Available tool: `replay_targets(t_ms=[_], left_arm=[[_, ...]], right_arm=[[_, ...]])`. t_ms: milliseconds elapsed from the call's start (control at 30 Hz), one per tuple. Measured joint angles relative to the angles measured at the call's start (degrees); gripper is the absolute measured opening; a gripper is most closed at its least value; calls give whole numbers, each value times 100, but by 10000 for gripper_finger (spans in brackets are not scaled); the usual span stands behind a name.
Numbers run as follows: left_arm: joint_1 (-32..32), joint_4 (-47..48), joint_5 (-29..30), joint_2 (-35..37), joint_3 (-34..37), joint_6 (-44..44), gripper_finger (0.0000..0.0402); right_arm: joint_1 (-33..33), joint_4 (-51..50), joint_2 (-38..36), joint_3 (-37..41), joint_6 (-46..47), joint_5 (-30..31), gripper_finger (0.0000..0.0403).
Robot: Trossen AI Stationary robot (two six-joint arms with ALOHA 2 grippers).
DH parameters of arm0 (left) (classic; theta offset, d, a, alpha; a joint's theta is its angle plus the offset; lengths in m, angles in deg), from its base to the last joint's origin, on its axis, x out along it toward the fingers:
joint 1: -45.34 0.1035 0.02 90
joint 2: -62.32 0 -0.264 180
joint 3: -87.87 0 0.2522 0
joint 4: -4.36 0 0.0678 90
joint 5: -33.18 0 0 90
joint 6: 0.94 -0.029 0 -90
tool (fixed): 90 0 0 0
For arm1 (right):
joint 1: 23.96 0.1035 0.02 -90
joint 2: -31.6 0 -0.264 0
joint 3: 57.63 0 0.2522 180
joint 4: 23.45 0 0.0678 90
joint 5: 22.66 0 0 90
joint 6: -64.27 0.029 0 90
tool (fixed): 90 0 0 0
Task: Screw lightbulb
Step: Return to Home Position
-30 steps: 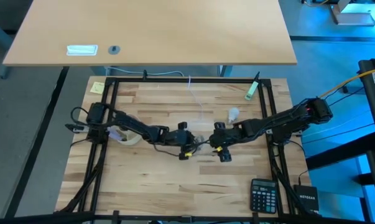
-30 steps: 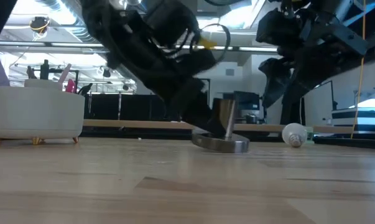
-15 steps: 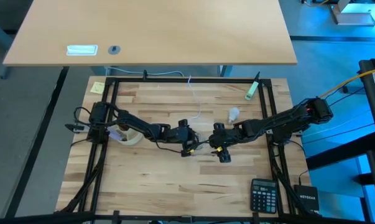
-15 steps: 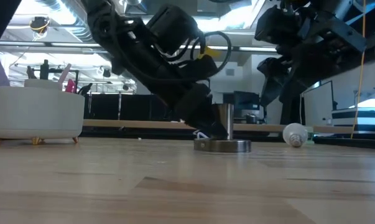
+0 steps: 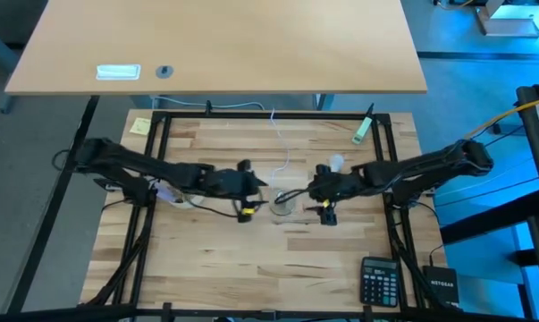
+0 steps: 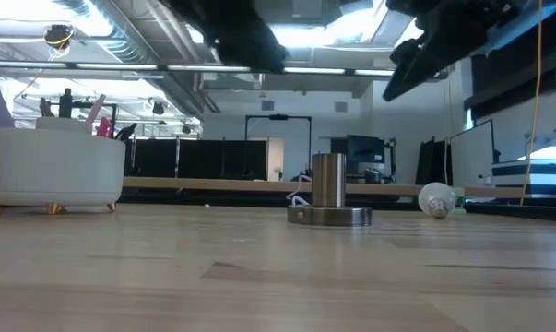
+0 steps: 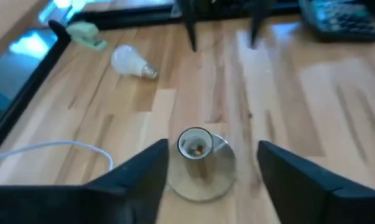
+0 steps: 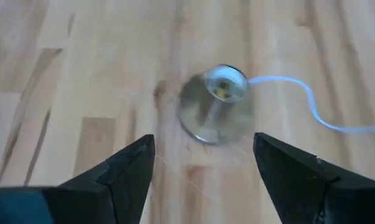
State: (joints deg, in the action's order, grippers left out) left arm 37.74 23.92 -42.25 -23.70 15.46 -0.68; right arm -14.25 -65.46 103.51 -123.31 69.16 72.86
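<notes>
Both arms are pulled back and up since a second ago. The low view then had them crowding the socket (image 6: 329, 198); now only dark edges show along the top. The left jaws were down at the socket half a second ago and are now off to its left. The socket was tipped a second ago and now sits flat and upright.

Left jaws: spread wide and empty, fingers (image 7: 137, 180) apart on either side of the socket below, clear of it.

Right jaws: also spread wide and empty, fingers (image 8: 122, 174) well apart, above the table (image 5: 251, 259) just right of the socket.

Socket: between the two sets of jaws, touched by neither, mouth open with no bulb in it. A thin white cord (image 5: 284, 152) runs from it toward the far edge of the table.

Lightbulb (image 5: 336, 164): on its side on the bare wood just beyond the right jaws, apart from the socket, grey base showing in the left wrist view. It is loose, with nothing holding it. A green object (image 5: 362, 131) lies farther on, near the far right corner.

Left arm (image 5: 175, 173) stretches in from the left frame post, right arm (image 5: 403, 172) from the right post.

Calculator (image 5: 377, 280) is at the near right corner, well apart from all of this. A white tub (image 6: 54, 166) stands at the left in the low view.
</notes>
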Motion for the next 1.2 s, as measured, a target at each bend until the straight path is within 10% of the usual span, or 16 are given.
replay_targets(t_ms=[400,667,1200], left_arm=[[-34,-508,-952,3160,2151,445,11],[-18,-607,154,4528,2828,982,13],[-75,-301,-74,4930,2859,1326,6]], right_arm=[[-225,124,-2432,984,243,161,108],[-384,642,-4003,1864,20,94,7],[-373,1163,-5622,3100,544,316,20]])
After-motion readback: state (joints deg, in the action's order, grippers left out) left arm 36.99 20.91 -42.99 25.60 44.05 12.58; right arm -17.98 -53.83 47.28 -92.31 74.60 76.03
